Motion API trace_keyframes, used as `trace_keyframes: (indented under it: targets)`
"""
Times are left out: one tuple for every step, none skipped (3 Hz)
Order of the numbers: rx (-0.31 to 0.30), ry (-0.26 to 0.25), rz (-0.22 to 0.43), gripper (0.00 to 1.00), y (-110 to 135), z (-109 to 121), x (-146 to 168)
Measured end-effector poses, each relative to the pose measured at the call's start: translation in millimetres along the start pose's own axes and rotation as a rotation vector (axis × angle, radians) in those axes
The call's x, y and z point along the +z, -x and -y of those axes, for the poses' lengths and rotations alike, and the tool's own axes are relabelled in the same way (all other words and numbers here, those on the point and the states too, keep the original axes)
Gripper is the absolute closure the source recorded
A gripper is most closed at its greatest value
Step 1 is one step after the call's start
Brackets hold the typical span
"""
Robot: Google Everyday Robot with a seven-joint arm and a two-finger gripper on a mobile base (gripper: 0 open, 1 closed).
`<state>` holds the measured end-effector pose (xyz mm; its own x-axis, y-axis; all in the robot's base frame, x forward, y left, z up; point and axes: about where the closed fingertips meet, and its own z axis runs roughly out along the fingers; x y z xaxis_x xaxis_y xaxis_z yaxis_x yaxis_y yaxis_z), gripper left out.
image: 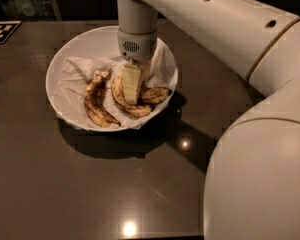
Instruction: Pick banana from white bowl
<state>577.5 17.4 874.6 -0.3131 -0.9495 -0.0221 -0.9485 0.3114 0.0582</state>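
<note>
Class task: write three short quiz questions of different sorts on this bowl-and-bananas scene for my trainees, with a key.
1. True or false: the gripper is outside the rim of the white bowl.
2. How many bananas lie in the white bowl? A) one B) three C) five
3. Fill in: the bowl is lined with crumpled white ____.
Key: 1 false: the gripper is down inside the rim, right over the banana in the middle. 2 B. 3 paper.
</note>
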Motion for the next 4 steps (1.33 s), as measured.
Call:
trace_keyframes:
  targets:
    - [0.000, 0.000, 0.000, 0.54, 0.1, -0.2, -3.0]
    - [0.000, 0.000, 0.000, 0.77, 0.1, -0.2, -2.9]
    - [0.000, 0.000, 0.000, 0.99, 0.1, -0.1, -1.8]
    - [-0.026, -0.029, 0.069, 1.00, 5.6, 1.9, -8.3]
